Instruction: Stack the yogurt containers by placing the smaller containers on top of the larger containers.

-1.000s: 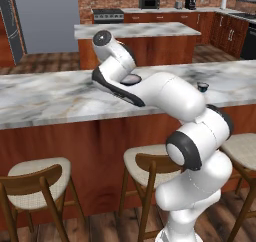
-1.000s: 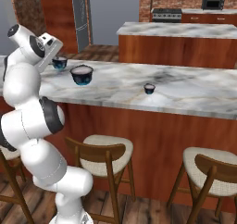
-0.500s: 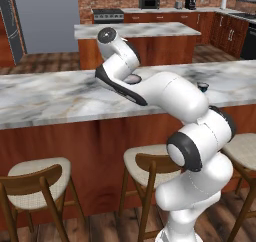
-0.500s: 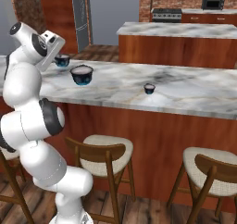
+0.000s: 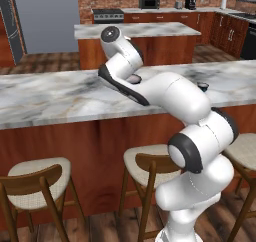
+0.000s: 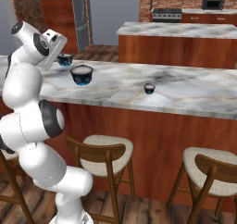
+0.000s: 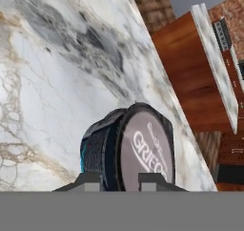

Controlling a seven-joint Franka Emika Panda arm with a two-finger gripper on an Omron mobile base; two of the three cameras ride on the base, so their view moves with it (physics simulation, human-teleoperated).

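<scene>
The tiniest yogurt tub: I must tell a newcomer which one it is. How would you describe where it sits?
Find the long marble counter above the wooden stools. Two dark-blue tubs stand on it; the tiniest yogurt tub is alone near the middle. It is far smaller than the widest tub, which stands toward the arm's end, and the middle-sized tub in the gripper.

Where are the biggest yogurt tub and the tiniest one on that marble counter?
biggest yogurt tub (image 6: 82, 74), right base view, on its dark blue side wall.
tiniest yogurt tub (image 6: 149, 89), right base view, on its side wall.
</scene>
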